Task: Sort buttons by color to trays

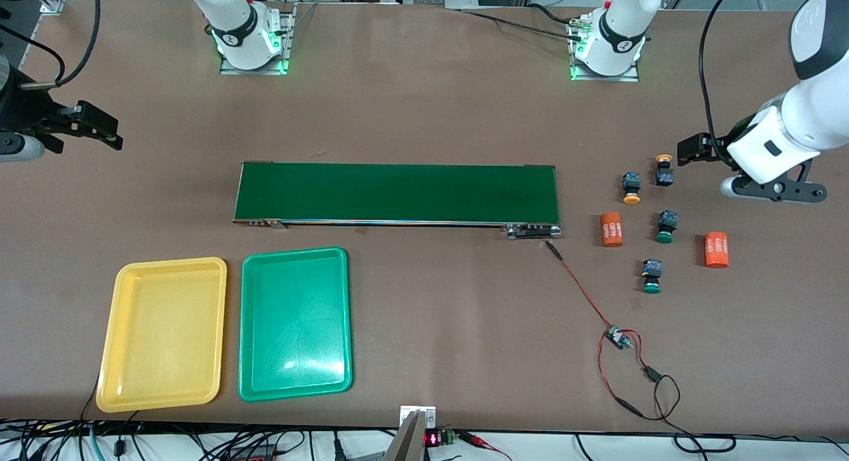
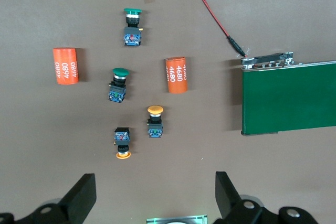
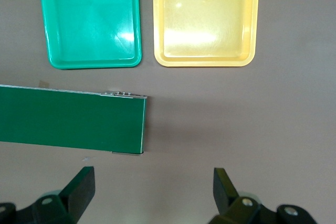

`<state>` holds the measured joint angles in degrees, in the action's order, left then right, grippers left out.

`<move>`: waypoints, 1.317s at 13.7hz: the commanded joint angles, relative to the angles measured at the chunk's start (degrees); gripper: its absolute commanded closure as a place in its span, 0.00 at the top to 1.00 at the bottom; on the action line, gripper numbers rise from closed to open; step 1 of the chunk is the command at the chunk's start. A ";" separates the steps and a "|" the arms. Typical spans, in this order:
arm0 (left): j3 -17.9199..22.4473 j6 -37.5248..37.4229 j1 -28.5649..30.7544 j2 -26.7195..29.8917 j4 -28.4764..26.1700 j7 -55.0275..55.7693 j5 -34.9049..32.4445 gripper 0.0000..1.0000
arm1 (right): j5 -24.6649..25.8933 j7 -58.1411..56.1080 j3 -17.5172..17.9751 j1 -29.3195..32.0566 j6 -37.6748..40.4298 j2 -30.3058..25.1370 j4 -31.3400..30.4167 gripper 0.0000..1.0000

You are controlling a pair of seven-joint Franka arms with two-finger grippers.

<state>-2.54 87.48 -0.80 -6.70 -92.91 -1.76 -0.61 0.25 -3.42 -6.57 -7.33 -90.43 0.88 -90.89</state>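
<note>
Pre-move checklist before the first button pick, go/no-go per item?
1. Left end effector open, nothing in it, over the table by the buttons: ok.
2. Right end effector open, waiting at the conveyor belt's tray end: ok.
3. Two yellow-orange buttons and two green buttons all on the table, unsorted: ok.
4. Orange 4680 cylinders lie apart from the buttons: ok.
5. Yellow tray and green tray hold nothing: ok.
6. Belt running: cannot tell.

Broad brown table (image 1: 424, 116) under even light, tangled cables (image 1: 199, 444) along its near edge.
</note>
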 commanded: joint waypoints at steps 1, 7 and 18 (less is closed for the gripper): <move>-0.01 -1.62 0.01 -4.46 4.06 -0.97 -0.09 1.00 | 0.02 -0.71 0.16 0.03 0.25 -0.35 0.45 1.00; -0.01 6.19 0.80 -13.42 1.43 2.81 -0.01 1.00 | 0.02 -0.62 0.16 0.03 0.43 -0.35 0.45 1.00; -0.10 38.54 -0.16 -20.62 -18.71 5.10 -0.01 0.97 | -0.16 0.69 0.16 -0.06 -0.09 -0.35 0.45 1.00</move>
<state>-2.56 123.11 -0.70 -25.37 -110.98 2.88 -0.61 0.25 -3.39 -6.57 -7.36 -90.49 0.87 -90.77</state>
